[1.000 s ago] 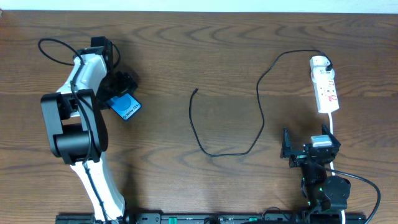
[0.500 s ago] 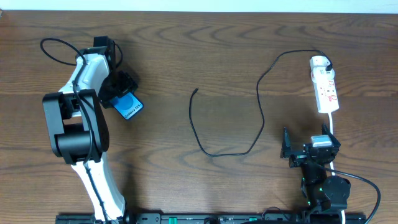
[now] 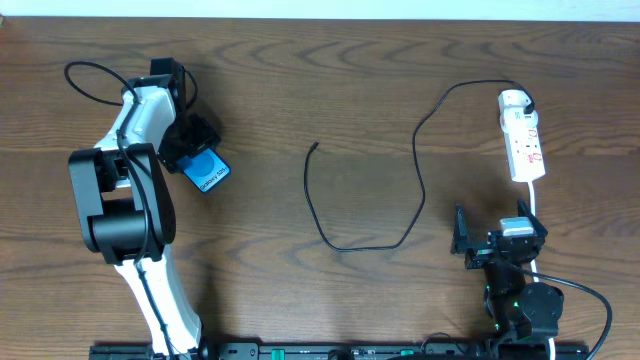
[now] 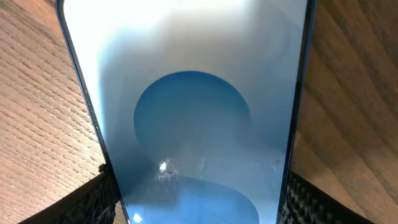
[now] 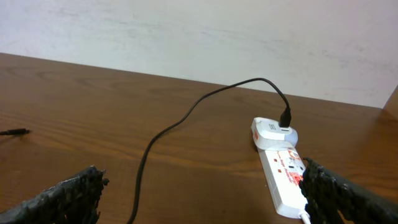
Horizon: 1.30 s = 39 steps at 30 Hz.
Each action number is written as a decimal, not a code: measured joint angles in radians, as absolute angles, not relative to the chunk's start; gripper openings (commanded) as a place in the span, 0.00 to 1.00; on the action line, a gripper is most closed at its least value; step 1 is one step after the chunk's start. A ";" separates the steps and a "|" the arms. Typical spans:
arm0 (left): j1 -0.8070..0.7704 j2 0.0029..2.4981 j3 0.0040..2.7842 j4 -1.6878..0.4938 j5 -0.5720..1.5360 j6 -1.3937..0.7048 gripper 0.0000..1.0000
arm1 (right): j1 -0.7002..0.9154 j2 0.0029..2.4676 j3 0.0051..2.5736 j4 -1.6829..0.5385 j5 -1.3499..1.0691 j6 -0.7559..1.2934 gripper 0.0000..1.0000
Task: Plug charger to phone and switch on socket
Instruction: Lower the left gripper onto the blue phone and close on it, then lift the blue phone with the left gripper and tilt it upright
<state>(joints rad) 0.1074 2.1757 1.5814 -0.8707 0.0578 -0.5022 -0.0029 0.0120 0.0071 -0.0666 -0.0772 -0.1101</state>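
Pads (image 4: 93, 202) of the left pincer (image 4: 198, 182) clamped the phone (image 3: 207, 172) by its long edges at the left of the table (image 3: 380, 80). The right pincer (image 5: 202, 177) stood apart, holding nothing, on the near side of the socket (image 3: 525, 145); the charger's cable lay mid-table.

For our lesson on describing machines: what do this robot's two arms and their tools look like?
The left arm has white links between bulky black joints, with a thin black cable looping beside it. The right arm is mostly black with a pale block on top and a trailing black cable. The left tool and right tool are black; the fingers have a rough, knobbly surface.
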 measured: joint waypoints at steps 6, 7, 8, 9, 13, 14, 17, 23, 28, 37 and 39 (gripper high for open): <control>0.107 2.173 1.581 -0.872 0.065 -0.502 0.69 | -0.003 0.012 0.007 -0.067 -0.077 -0.110 0.99; 0.107 2.172 1.581 -0.874 0.067 -0.501 0.68 | -0.003 0.012 0.007 -0.067 -0.077 -0.110 0.99; 0.107 2.171 1.579 -0.876 0.070 -0.501 0.67 | -0.003 0.012 0.007 -0.067 -0.077 -0.110 0.99; 0.107 2.169 1.578 -0.880 0.076 -0.501 0.66 | -0.003 0.012 0.007 -0.067 -0.077 -0.110 0.99; 0.107 2.161 1.568 -0.892 0.107 -0.501 0.65 | -0.003 0.012 0.007 -0.067 -0.077 -0.110 0.99; 0.107 2.159 1.565 -0.897 0.114 -0.501 0.65 | -0.003 0.012 0.007 -0.067 -0.077 -0.110 0.99; 0.107 2.154 1.560 -0.916 0.135 -0.501 0.66 | -0.003 0.012 0.007 -0.067 -0.077 -0.110 0.99; 0.107 2.142 1.546 -0.948 0.163 -0.500 0.65 | -0.003 0.012 0.007 -0.067 -0.077 -0.110 0.99; 0.103 2.126 1.545 -0.957 0.189 -0.497 0.65 | -0.003 0.012 0.007 -0.067 -0.077 -0.110 0.99; 0.067 2.120 1.544 -0.933 0.202 -0.497 0.65 | -0.003 0.012 0.007 -0.067 -0.077 -0.110 0.99; 0.057 2.120 1.539 -0.927 0.204 -0.498 0.65 | -0.003 0.012 0.007 -0.067 -0.077 -0.110 0.99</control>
<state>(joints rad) 0.0574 2.1204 1.5394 -0.9268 0.2043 -0.4976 -0.0029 0.0120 0.0071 -0.0666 -0.0772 -0.1101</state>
